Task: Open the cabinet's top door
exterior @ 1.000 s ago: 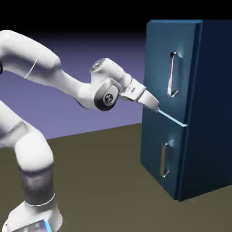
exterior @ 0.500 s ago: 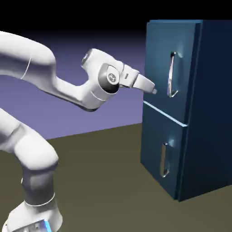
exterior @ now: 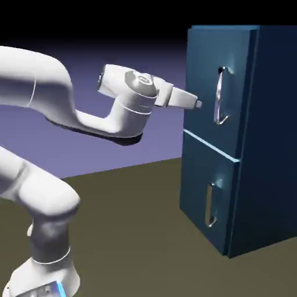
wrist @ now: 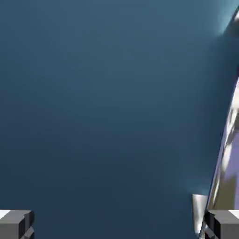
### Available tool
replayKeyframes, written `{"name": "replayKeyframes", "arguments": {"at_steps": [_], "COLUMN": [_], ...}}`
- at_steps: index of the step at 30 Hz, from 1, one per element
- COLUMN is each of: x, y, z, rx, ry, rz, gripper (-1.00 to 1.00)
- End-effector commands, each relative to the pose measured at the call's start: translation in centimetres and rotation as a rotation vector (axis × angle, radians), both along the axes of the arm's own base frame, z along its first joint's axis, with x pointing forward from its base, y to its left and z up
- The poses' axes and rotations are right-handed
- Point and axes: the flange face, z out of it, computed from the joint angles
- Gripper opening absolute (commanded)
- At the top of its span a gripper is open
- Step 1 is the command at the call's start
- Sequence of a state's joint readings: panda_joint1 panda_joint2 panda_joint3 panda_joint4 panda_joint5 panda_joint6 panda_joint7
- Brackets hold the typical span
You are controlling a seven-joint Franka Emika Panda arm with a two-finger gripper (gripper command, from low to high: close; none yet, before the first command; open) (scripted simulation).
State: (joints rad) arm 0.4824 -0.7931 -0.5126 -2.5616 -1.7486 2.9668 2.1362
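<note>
The dark-blue cabinet (exterior: 261, 139) stands at the exterior view's right, both doors flush with its front. Its top door (exterior: 206, 87) carries a long vertical silver handle (exterior: 219, 96). My gripper (exterior: 198, 104) hovers close in front of that door, level with the handle's middle and left of it, not touching it. In the hand view the door's blue panel (wrist: 102, 107) fills the frame, and the silver handle (wrist: 226, 154) runs down the right edge beside my right fingertip (wrist: 223, 223). The fingers stand wide apart with nothing between them.
The shorter bottom door (exterior: 203, 194) with its short handle (exterior: 212, 204) sits below. My arm's elbow (exterior: 125, 122) hangs left of the cabinet above the brown floor (exterior: 151, 243).
My gripper has risen from the seam between the two doors to the height of the top handle, and the wrist has rotated so the hand points level at the door.
</note>
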Motion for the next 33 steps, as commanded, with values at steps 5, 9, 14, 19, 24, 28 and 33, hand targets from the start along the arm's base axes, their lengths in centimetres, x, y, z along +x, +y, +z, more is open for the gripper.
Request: {"name": "replayKeyframes", "arguments": {"at_steps": [5,9,14,19,24,28,33], "x": [-0.1,0.0,0.3,0.9,3.3,6.2,4.2], "y": [-1.3,-2.6,-4.4,-6.4,-7.1,-6.8,-5.8], "z": [0.1,0.1,-0.2,-0.6,-0.8,-0.8,-0.8], "rx": [0.016,0.031,0.053,0.078,0.090,0.086,0.076], "ry": [-0.069,-0.124,-0.190,-0.253,-0.274,-0.275,-0.278], "rz": [0.002,0.005,0.013,0.024,0.030,0.030,-0.044], "gripper": [0.00,0.00,0.00,0.00,0.00,-1.00,-1.00]}}
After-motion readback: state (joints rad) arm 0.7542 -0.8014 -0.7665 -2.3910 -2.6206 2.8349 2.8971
